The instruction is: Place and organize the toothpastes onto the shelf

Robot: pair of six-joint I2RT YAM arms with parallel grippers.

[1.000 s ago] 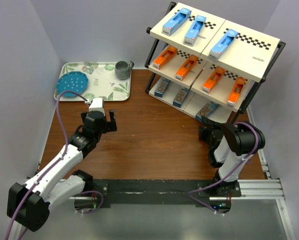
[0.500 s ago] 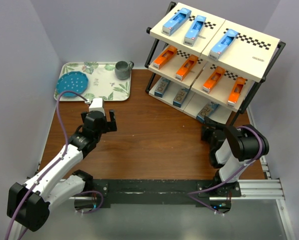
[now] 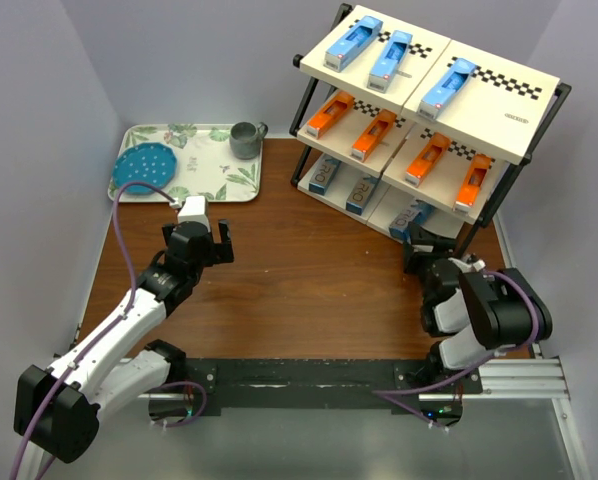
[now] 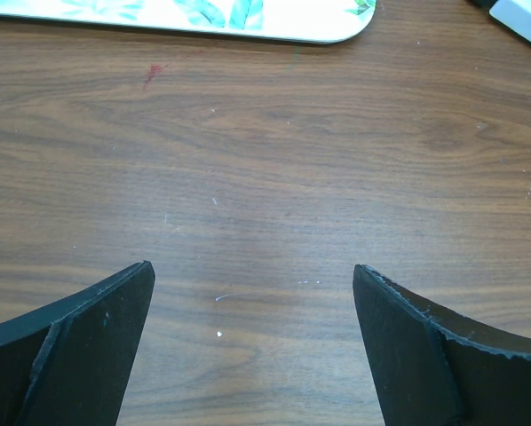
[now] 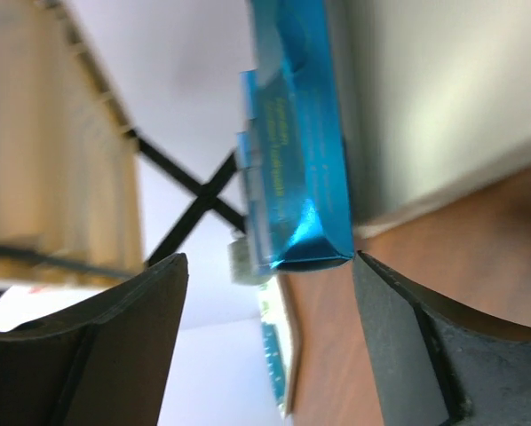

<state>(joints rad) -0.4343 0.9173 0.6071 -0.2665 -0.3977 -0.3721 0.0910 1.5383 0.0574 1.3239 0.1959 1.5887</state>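
My right tool (image 5: 270, 257) is spread, jaws clear of the teal toothpaste (image 5: 301, 151) lying straight ahead, lengthwise on the shelf (image 3: 484, 110) (left tool (image 4: 253, 275) open, well apart).

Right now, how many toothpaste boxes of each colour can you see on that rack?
Light blue boxes: 3
Orange boxes: 4
Grey-and-teal boxes: 3
Total: 10

Three blue toothpastes (image 3: 364, 45), four orange toothpastes (image 3: 331, 113), three grey-teal toothpastes (image 3: 324, 176)
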